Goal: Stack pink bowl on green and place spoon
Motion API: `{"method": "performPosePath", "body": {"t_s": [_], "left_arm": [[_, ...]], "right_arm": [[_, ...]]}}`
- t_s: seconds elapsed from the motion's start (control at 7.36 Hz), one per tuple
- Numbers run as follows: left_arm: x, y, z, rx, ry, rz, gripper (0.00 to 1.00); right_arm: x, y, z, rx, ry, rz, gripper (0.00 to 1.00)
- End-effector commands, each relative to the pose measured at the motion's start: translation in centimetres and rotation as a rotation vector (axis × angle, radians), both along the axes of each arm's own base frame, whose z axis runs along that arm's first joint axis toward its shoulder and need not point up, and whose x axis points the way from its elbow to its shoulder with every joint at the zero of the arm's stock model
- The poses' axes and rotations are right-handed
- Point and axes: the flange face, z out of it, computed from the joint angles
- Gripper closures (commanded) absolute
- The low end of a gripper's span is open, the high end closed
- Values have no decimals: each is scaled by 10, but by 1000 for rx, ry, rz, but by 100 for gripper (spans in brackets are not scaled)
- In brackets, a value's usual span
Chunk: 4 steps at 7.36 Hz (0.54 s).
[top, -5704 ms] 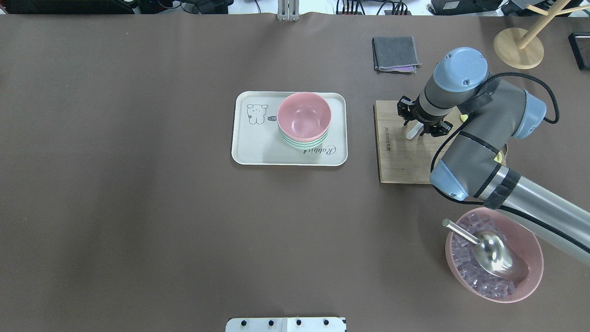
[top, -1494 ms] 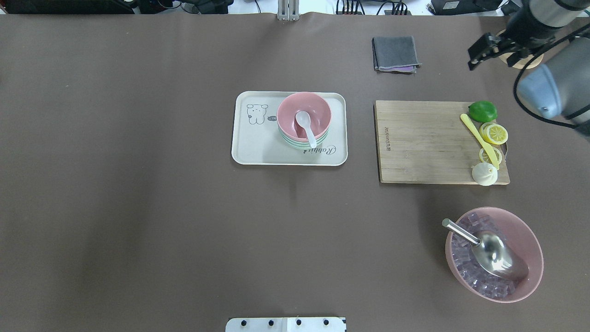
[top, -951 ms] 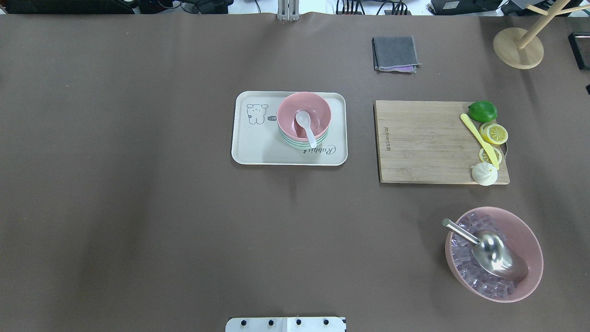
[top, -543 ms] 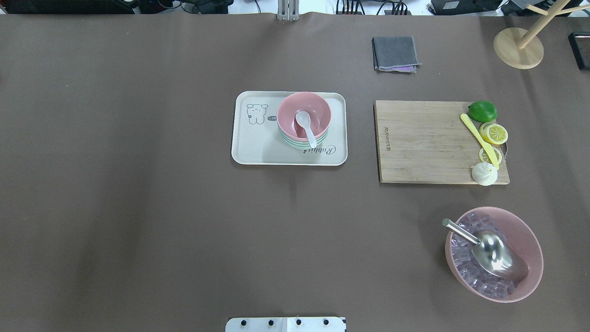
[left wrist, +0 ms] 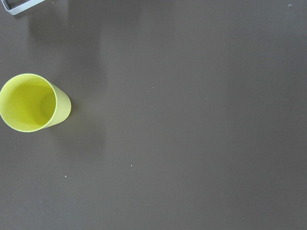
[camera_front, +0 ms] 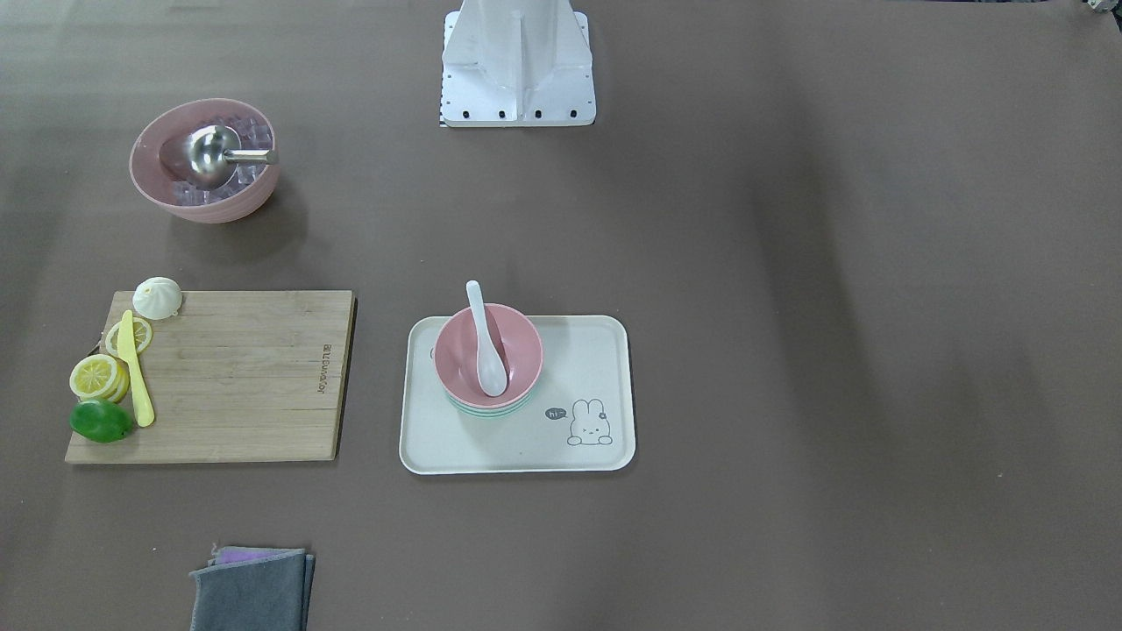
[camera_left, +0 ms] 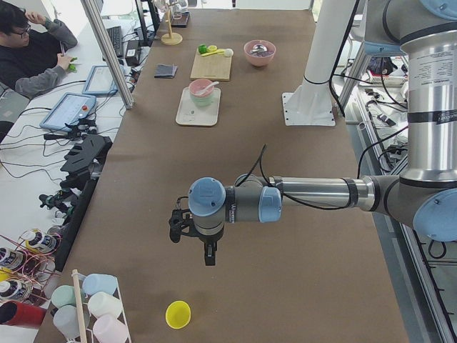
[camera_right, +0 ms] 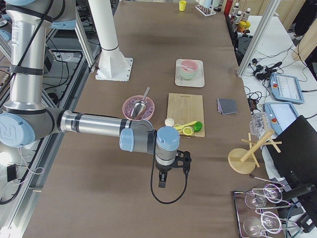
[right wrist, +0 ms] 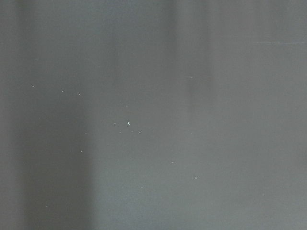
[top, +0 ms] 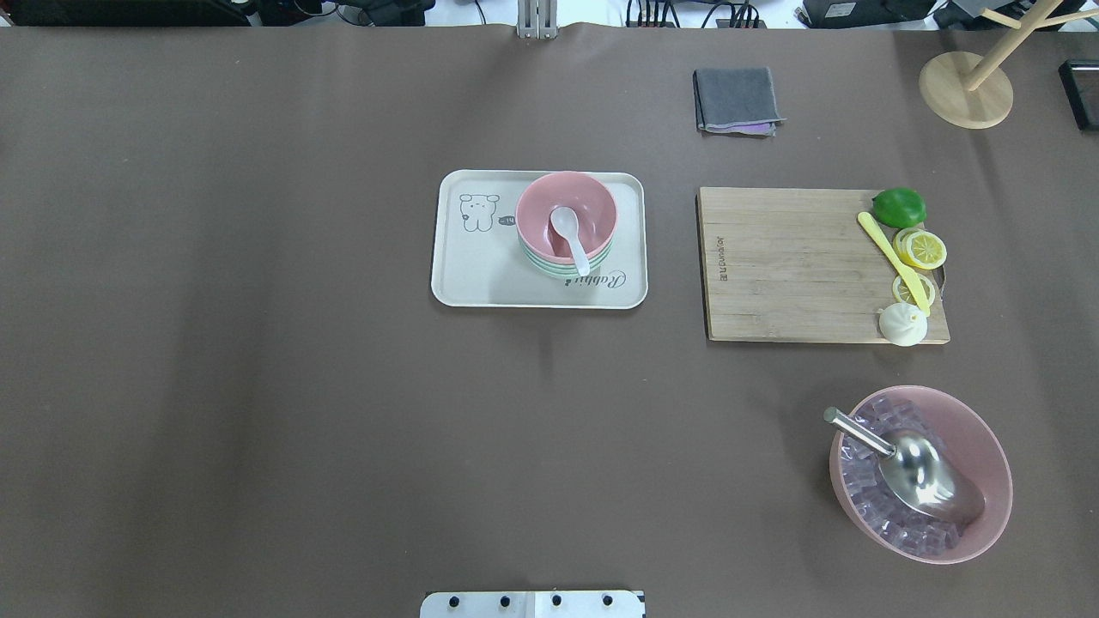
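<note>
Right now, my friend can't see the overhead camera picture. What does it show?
A white spoon rests in a small pink bowl stacked on mint-green bowls on a cream tray. To the right sit a cutting board with fruit and a bigger pink bowl of clear cubes.

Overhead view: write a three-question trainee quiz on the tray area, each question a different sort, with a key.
1. True or false: the white soup spoon lies on the cutting board.
2. What sits directly under the small pink bowl? A) mint-green bowls B) grey cloth C) metal scoop
3. Fill in: the bowls stand on a cream ____.
Key: 1 false, it rests in the small pink bowl; 2 A; 3 tray.
</note>
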Motion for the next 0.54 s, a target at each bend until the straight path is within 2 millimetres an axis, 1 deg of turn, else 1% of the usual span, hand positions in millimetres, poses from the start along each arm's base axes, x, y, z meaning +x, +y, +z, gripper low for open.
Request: {"method": "performPosePath", "body": {"t_s": [0.0,0.41], "left_arm": [[1,4,-3,8,-1,3,2],[0,4,-3,11,-6,3,2]], "right_arm": [[0,13,-9,12,-2,1,0],[0,16,-6,5,-1,1,0]]}}
